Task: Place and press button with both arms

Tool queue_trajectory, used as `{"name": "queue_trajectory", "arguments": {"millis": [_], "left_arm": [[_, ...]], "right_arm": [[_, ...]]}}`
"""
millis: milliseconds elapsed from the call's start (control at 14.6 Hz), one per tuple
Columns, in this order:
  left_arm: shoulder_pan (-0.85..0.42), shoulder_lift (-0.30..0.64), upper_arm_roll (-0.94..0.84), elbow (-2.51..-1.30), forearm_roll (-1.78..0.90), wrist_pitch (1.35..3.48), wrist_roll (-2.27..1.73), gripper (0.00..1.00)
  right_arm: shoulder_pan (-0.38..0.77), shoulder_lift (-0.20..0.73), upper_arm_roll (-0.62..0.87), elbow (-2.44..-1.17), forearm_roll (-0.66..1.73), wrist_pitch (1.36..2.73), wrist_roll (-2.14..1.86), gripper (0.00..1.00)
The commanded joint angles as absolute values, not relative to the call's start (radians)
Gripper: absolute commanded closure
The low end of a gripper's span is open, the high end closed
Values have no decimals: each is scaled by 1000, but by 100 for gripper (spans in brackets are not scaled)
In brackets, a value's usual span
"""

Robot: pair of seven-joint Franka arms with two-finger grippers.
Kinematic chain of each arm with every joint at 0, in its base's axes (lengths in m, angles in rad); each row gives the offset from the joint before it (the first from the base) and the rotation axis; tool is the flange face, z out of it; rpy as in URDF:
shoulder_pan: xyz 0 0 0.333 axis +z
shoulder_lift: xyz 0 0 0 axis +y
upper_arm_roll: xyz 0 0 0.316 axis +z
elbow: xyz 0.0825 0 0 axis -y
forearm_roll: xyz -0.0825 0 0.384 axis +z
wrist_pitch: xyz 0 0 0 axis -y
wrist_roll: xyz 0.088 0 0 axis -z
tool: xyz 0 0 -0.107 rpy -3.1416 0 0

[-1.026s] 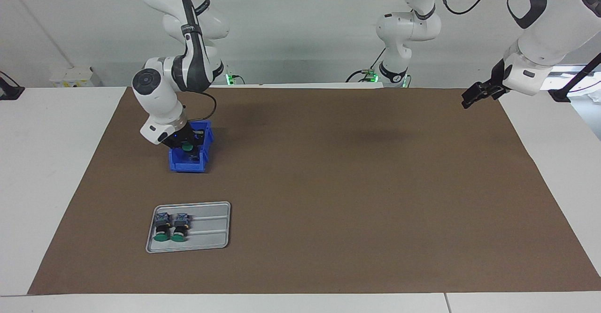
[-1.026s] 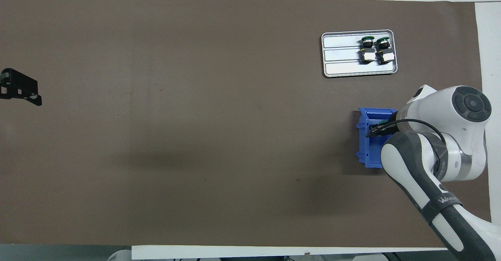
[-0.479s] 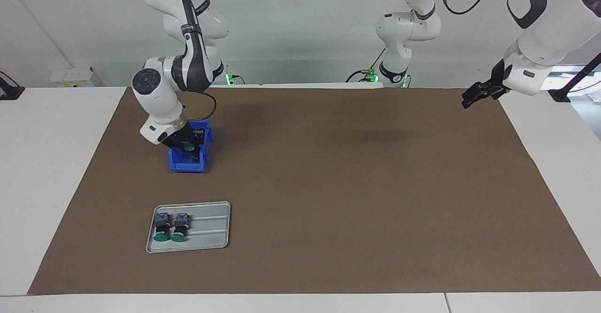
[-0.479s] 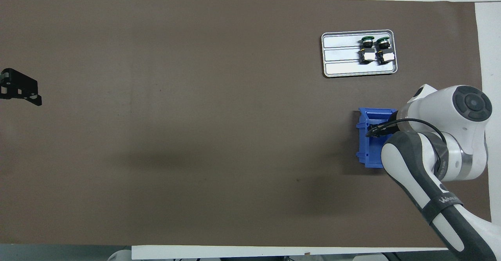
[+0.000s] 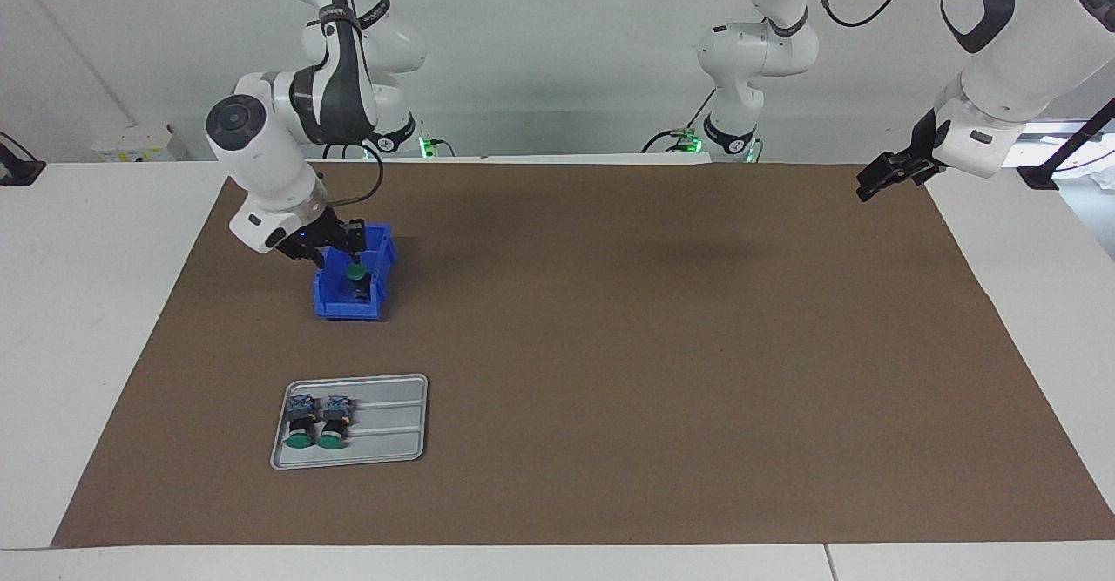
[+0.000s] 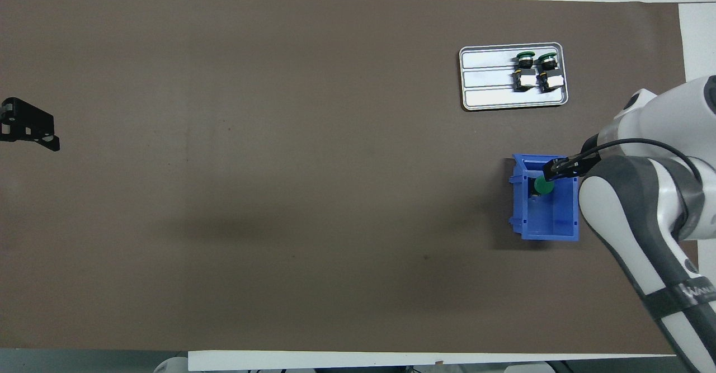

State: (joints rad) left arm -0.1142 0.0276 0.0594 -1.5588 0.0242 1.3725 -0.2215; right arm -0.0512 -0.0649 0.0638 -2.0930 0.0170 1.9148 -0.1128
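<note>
A button (image 5: 353, 273) with a green cap shows inside the blue bin (image 5: 348, 309), toward the end farther from the robots. It also shows in the overhead view (image 6: 542, 185). My right gripper (image 5: 348, 250) hangs tilted over that end of the bin, its tip right at the cap; it has let go of the button. It also shows from above (image 6: 554, 167). Two more green-capped buttons (image 5: 315, 424) lie side by side in the grey tray (image 5: 392, 424). My left gripper (image 5: 874, 185) waits in the air over the mat's edge at the left arm's end.
The grey tray (image 6: 486, 82) lies farther from the robots than the blue bin (image 6: 545, 233), both at the right arm's end. A brown mat (image 5: 653, 346) covers the table. The left gripper (image 6: 33, 130) shows at the overhead view's edge.
My right arm has lifted and swung toward its own end of the table, uncovering the bin and the green cap in the overhead view. The left arm has not moved.
</note>
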Motion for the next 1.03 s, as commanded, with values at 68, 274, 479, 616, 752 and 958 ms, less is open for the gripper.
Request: {"name": "queue_trajectory", "arguments": {"millis": [68, 274, 479, 616, 752, 958], "left_arm": [[-115, 5, 63, -1583, 20, 1376, -230, 0], [-115, 5, 63, -1583, 20, 1376, -230, 0], [-115, 5, 63, -1582, 20, 1376, -230, 0], [-115, 5, 63, -1583, 20, 1376, -230, 0], [-115, 5, 63, -1583, 20, 1376, -230, 0], [-115, 5, 63, -1583, 20, 1377, -230, 0]], "right_arm": [[-64, -83, 66, -1895, 9, 1746, -101, 0], [-75, -66, 66, -1708, 9, 1593, -103, 0], [-89, 4, 64, -1528, 5, 1452, -104, 0], [-101, 32, 64, -1455, -3, 1405, -103, 0], [-101, 35, 66, -1447, -47, 1379, -104, 0], [-94, 31, 66, -1477, -44, 1384, -103, 0]]}}
